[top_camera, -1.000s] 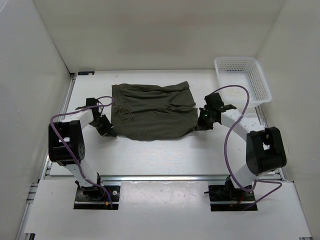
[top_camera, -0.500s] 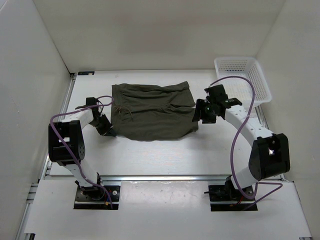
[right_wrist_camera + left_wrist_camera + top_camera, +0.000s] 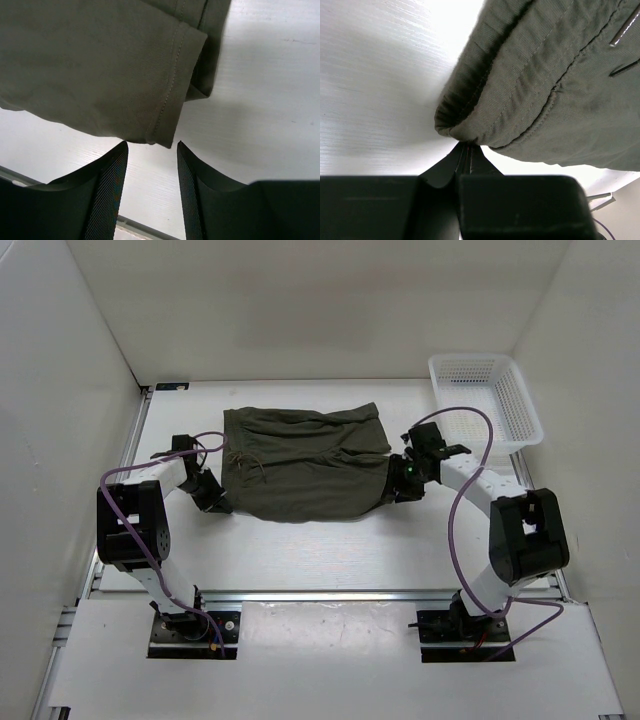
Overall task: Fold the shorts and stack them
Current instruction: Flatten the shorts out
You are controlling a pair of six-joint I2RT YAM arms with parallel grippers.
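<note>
Left claw (image 3: 465, 146) pinched on waist corner of the shorts (image 3: 545, 90); right claw (image 3: 151, 147) parted, hem just ahead.

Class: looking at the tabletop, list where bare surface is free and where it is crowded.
Free: the table strip between the shorts and the arm bases; the strip between shorts and back wall. Crowded: the shorts' ends at left gripper and right gripper; the basket corner.

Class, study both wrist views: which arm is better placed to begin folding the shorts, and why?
Left, likely. On the left arm the jaws are shut on a waist corner of the shorts, ready to lift. On the right arm they stand open, the leg hem just ahead, ungripped.
</note>
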